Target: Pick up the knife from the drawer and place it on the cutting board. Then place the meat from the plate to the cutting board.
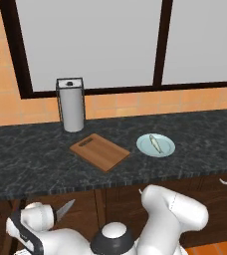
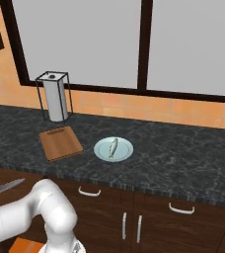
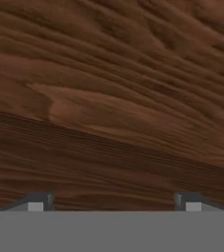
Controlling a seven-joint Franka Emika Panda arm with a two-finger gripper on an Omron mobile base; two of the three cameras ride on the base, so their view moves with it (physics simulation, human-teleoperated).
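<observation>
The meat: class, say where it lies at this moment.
The meat lies on the plate on the dark counter, just right of the cutting board in both base views.

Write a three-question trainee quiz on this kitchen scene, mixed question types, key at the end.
1. True or false: the meat lies on the plate.
2. What stands behind the cutting board? A) paper towel holder B) kettle C) toaster
3. Fill in: the knife lies below counter level, in the open ___.

Key: 1 true; 2 A; 3 drawer.
</observation>
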